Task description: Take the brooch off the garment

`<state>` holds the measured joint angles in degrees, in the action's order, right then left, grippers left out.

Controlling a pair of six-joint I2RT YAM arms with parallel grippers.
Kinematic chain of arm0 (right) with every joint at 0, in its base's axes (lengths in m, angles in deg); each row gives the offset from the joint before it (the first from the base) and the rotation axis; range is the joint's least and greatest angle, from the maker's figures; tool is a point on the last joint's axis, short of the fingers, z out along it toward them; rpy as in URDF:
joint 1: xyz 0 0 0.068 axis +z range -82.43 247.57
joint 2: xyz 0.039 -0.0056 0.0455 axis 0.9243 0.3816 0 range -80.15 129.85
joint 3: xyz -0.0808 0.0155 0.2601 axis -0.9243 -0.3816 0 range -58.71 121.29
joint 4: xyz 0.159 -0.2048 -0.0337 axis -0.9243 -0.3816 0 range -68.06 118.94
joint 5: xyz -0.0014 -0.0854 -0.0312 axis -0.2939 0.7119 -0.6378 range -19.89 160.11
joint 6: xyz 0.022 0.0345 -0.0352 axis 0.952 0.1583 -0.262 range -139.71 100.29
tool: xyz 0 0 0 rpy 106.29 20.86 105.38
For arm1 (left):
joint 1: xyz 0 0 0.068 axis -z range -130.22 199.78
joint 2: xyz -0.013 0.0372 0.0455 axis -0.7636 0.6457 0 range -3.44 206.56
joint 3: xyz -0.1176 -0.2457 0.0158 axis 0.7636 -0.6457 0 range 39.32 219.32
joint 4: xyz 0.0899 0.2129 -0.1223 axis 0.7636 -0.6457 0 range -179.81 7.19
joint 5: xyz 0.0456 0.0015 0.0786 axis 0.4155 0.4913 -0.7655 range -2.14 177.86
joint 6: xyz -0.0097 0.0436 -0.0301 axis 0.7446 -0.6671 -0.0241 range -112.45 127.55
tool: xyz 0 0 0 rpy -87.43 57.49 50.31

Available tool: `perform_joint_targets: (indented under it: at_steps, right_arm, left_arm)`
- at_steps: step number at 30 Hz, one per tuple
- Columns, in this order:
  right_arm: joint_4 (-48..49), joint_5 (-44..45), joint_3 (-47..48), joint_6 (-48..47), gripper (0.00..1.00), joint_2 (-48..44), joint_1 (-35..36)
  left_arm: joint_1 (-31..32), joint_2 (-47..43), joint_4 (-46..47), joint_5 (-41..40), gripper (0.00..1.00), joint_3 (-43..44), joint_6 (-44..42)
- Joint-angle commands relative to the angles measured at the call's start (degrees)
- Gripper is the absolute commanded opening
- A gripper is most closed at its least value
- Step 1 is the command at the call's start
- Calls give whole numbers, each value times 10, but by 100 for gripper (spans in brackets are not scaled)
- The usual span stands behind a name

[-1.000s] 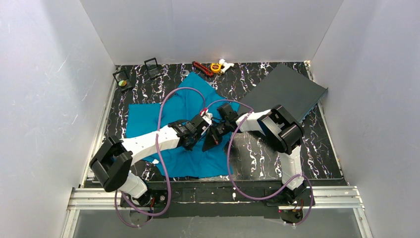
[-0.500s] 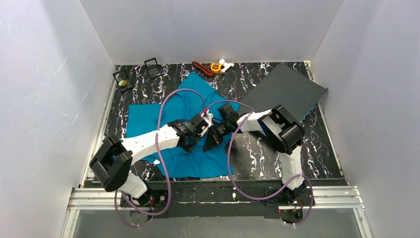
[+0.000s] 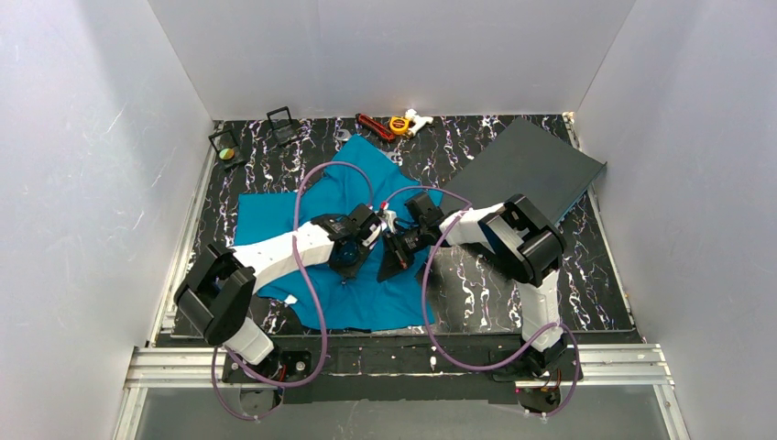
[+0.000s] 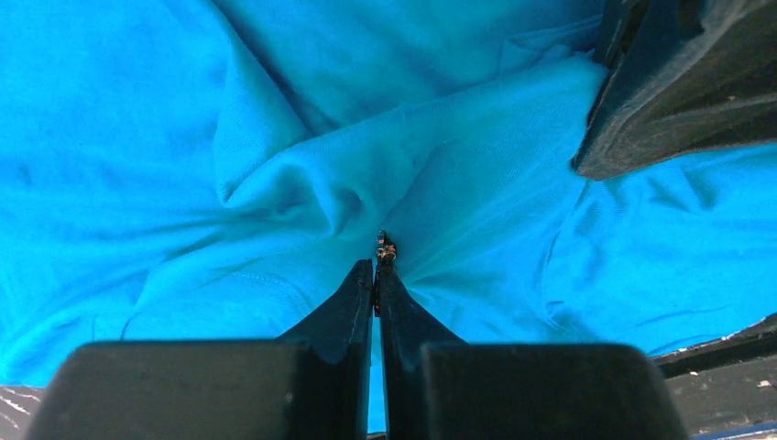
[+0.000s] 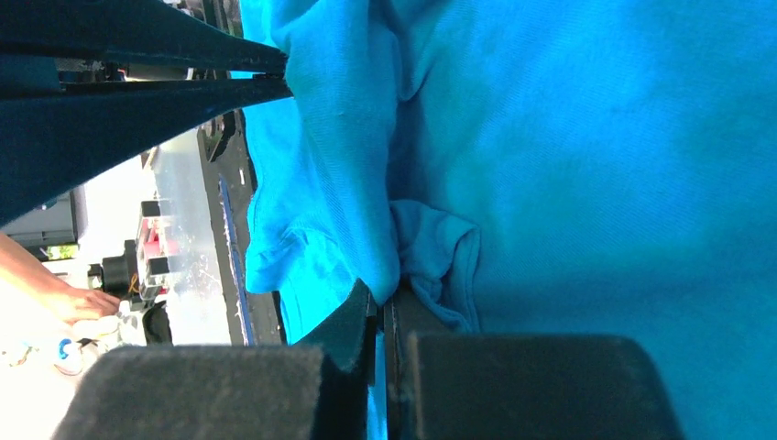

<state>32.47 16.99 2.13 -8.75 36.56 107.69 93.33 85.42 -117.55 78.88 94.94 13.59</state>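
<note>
- Garment [image 3: 275, 225]: spread over the left-centre of the table [image 3: 476, 284]. Its near hem is close to the table's lower edge, and its far tip points toward the upper edge.
- Open room: bare marbled table at lower right, under my right arm. There is a narrower strip at far left along the wall.
- White walls close the left, back and right. A metal rail [image 3: 403, 362] runs across the bottom.
- Left gripper [image 4: 376, 269]: clenched, tips pinching the brooch [image 4: 386, 247]. It is a tiny dark-and-gold bit showing just past the tips, at a bunched fold mid-garment.
- Right gripper [image 5: 380, 298]: clamped on a fold of the garment, with cloth rising from the tips.
- The two grippers sit near each other at frame centre. In the left wrist view the right one's dark body fills the upper right, close over the cloth.
- Board [image 3: 531, 165]: upper right, askew, its near-left corner just beside the garment's right edge.
- Upper edge, bunched together: red tool [image 3: 371, 126], yellow tool [image 3: 399, 124], white piece [image 3: 419, 116], just beyond the garment's tip.
- Upper left: stand [image 3: 226, 145] with a shiny disc, second stand [image 3: 281, 126] beside it.
- Purple cable [image 3: 422, 291] hangs off my right arm over the garment's lower right edge.
</note>
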Motion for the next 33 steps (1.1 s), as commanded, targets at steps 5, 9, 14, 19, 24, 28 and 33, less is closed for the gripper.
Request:
perform_joint_targets:
  at_steps: [5, 9, 14, 19, 24, 28, 33]
  right_arm:
    - [-41, 81, -41, -31, 1, -3, -5]
    - [-1, 77, -52, -23, 11, -39, -11]
    - [30, 91, -64, -20, 44, -92, -13]
    - [118, 103, -101, 15, 77, -144, -13]
    - [210, 90, -139, 77, 81, -155, -10]
    - [285, 79, -149, 140, 83, -140, 6]
    - [374, 70, -158, 201, 86, -119, 32]
  left_arm:
    - [-26, -24, -51, 85, 0, 13, -11]
    - [-32, -35, -79, 141, 0, 27, -12]
    - [-49, -20, -128, 216, 0, 59, -32]
    - [-72, -12, -141, 283, 0, 62, -51]
    - [-104, -9, -144, 350, 0, 66, -70]
    - [-119, -7, -140, 393, 0, 65, -78]
    - [-129, -8, -136, 414, 0, 64, -79]
